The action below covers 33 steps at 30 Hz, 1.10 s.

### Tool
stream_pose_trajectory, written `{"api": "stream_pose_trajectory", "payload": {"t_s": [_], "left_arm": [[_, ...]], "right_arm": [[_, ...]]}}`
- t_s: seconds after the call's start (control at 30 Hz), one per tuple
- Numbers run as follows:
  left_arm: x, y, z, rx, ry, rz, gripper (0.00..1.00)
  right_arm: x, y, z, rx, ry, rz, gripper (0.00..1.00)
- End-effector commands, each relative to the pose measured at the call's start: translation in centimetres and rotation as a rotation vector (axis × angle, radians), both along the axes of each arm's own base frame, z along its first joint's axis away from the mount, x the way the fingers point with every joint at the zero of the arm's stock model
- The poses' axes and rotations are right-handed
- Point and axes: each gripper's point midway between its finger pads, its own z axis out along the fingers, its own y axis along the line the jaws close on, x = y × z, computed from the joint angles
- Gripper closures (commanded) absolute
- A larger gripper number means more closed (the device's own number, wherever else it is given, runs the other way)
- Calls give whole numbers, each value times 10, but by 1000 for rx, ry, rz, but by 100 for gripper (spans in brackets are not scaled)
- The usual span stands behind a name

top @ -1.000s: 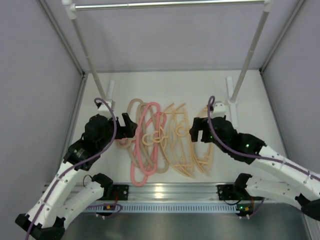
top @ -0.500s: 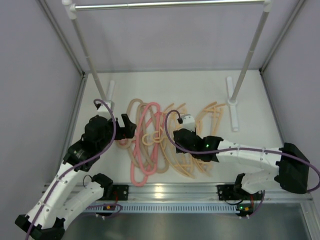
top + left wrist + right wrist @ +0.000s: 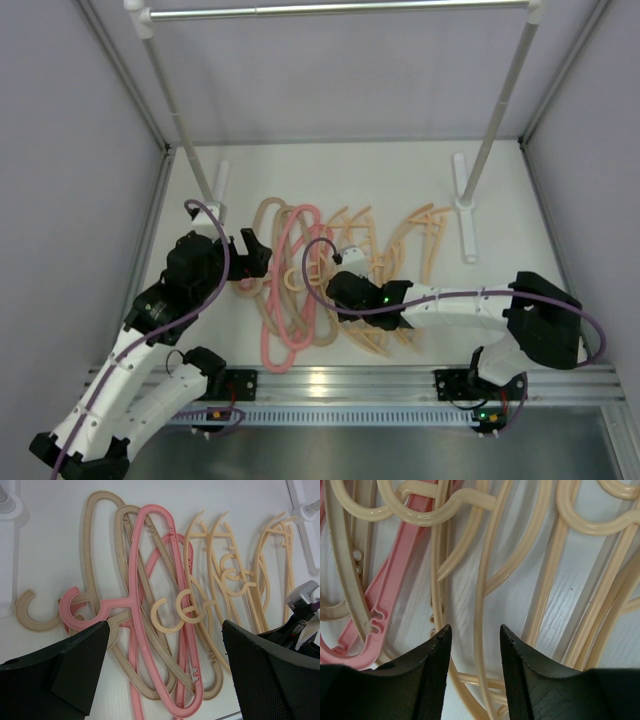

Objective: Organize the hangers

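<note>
Several hangers lie overlapped on the white table: beige ones [image 3: 265,215] at the left, pink ones [image 3: 290,270] in the middle, peach ones [image 3: 385,255] at the right. My left gripper [image 3: 252,258] hovers open over the pile's left side. In the left wrist view its jaws stand wide [image 3: 165,680] above the pink hanger [image 3: 150,545] and beige hanger [image 3: 95,540]. My right gripper [image 3: 338,295] is low over the peach hangers. It is open [image 3: 475,645] and straddles a thin peach hanger arm [image 3: 479,605], holding nothing. A pink hanger end [image 3: 385,595] lies to its left.
A grey rail [image 3: 340,10] spans the back on two white posts [image 3: 505,90] [image 3: 175,100], with white feet [image 3: 465,205] [image 3: 218,185] on the table. Grey walls close in both sides. The right arm's wrist shows at the right edge of the left wrist view [image 3: 300,610].
My right arm swung left from the pile's right edge to over the peach hangers and came down close to them. My left arm hardly moved.
</note>
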Motion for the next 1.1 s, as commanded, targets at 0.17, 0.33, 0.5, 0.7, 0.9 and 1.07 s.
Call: {"api": "stream_pose_trajectory", "payload": {"t_s": [0.17, 0.33, 0.5, 0.7, 0.9, 1.07], "left_arm": [[-1, 3, -1, -1, -7, 14, 2], [-1, 3, 0, -4, -9, 15, 2], [0, 4, -1, -1, -6, 18, 2], [0, 4, -2, 2, -2, 23, 2], [0, 6, -1, -1, -6, 30, 2], [-1, 6, 0, -2, -9, 29, 2]], "right_arm": [[-8, 21, -11, 52, 23, 13, 59], [-8, 23, -18, 47, 26, 14, 70], [-6, 21, -25, 26, 24, 8, 77], [-4, 15, -16, 35, 5, -6, 100], [0, 5, 27, 69, -57, -20, 100], [4, -9, 73, 126, -119, -33, 100]]}}
